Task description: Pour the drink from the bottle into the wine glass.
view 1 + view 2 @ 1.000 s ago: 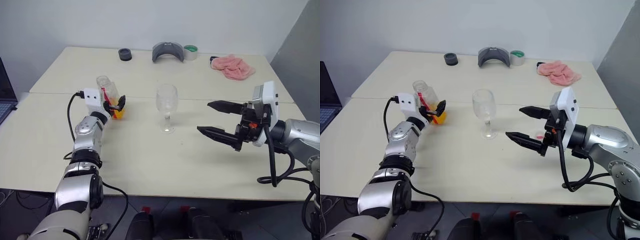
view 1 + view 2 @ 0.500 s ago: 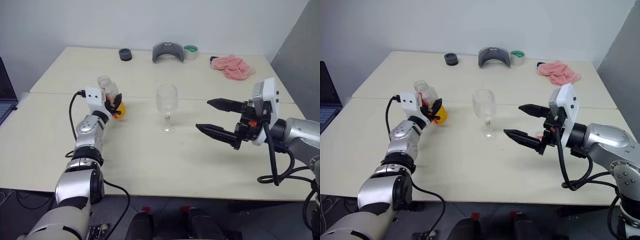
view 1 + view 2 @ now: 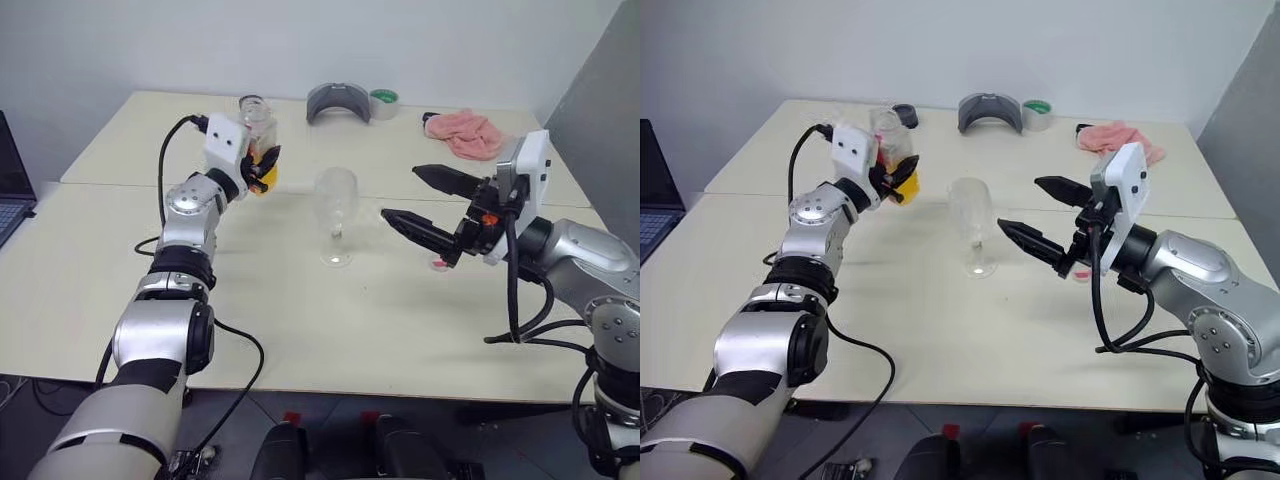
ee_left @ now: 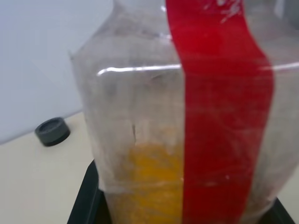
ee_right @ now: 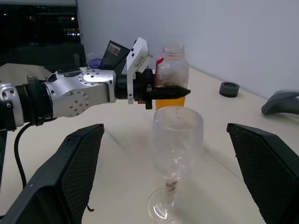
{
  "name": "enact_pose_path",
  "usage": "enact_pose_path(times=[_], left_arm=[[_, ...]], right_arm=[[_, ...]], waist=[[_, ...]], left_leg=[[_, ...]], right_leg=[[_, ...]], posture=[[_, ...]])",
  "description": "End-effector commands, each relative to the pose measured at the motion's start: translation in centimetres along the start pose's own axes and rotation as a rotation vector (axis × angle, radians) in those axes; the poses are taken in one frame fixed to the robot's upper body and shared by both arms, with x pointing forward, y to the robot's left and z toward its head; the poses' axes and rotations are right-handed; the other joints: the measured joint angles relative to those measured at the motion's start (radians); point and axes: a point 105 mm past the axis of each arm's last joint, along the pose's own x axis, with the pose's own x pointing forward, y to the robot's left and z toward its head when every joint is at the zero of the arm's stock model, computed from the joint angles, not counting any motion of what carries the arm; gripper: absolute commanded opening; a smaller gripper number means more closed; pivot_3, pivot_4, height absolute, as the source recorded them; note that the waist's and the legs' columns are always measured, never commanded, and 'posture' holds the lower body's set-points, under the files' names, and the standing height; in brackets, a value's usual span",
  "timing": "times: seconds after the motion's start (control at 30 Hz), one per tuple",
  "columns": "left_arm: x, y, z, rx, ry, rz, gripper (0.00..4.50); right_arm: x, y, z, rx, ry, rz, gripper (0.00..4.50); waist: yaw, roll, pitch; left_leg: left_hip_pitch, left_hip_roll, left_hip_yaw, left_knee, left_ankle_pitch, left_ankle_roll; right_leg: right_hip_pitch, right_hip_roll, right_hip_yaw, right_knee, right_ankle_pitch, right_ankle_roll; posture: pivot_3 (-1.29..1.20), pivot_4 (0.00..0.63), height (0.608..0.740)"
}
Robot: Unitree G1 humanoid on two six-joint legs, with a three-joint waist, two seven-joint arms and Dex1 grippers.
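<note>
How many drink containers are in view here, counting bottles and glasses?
2. The bottle is held in the left gripper, lifted above the table. The wine glass stands upright at the table's centre. None seems hidden.

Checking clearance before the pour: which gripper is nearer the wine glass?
Right. The right gripper hangs open just beside the wine glass; the left gripper, shut on the bottle, is on its other side, farther back.

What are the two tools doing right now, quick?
Left tool: closed on the bottle, lifted off the table.
Right tool: open, holding nothing, near the wine glass.
</note>
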Motion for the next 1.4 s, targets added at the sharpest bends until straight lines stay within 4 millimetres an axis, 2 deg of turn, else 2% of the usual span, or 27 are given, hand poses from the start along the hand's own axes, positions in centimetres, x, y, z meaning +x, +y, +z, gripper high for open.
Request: enact_pose_path(times=[0.03,0.37,0.53,1.03,1.4], left_arm=[[0.7,-0.4,2.7,0.127,-0.058,-0.057,1.63],[0.8,-0.8,5.3,0.437,-0.089,-0.165,1.63],[0.9,-1.3,6.5,0.525,-0.119,-0.213,1.63],[0.7,-2.2,7.7,0.827,-0.127,-0.317,1.63],[0.8,-1.6,8.1,0.968,-0.103,-0.300,1.63]], right_arm=[[0.3,-0.1,0.7,-0.042,-0.045,-0.021,4.50],[0.4,-0.1,-0.2,-0.044,-0.055,-0.040,4.50],[0.3,0.0,-0.6,-0.042,-0.052,-0.037,4.50],[0.6,0.5,-0.7,-0.034,-0.075,-0.040,4.50],[0.9,0.4,-0.5,-0.027,-0.082,-0.048,4.50]], waist=[[0.000,0.000,0.000],[0.001,0.000,0.000],[0.002,0.000,0.000],[0.001,0.000,0.000],[0.002,0.000,0.000]], left_leg=[[0.000,0.000,0.000,0.000,0.000,0.000],[-0.002,0.000,-0.002,0.000,0.000,0.000],[-0.002,-0.001,-0.002,0.001,0.000,0.000],[-0.002,-0.001,-0.003,0.001,0.000,0.000],[-0.002,-0.001,-0.003,0.001,0.000,0.000]], right_leg=[[0.000,0.000,-0.001,0.000,0.000,0.000],[0.000,-0.001,-0.003,0.000,0.000,0.000],[0.000,-0.001,-0.004,0.000,0.000,0.000],[0.000,-0.001,-0.004,0.000,0.000,0.000],[0.000,-0.002,-0.005,0.000,0.000,0.000]], posture=[[0.00,0.150,0.740],[0.00,0.150,0.740],[0.00,0.150,0.740],[0.00,0.150,0.740],[0.00,0.150,0.740]])
